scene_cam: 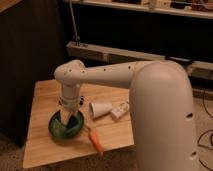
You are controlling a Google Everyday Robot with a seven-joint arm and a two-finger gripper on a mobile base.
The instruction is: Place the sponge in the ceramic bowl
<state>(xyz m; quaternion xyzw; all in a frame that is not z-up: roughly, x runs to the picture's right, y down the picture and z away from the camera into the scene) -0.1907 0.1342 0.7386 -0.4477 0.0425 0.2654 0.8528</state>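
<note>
Directly above the ceramic bowl (54,128) hangs the gripper (69,113), pointing straight down, with the sponge (76,120) just under its tip and inside the rim; whether it clamps the sponge I cannot tell.

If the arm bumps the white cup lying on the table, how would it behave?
The white cup lies on its side, so it would probably roll, curving since it looks tapered. It looks light, likely sliding easily on the wooden table. The gripper hangs over the green bowl.
</note>
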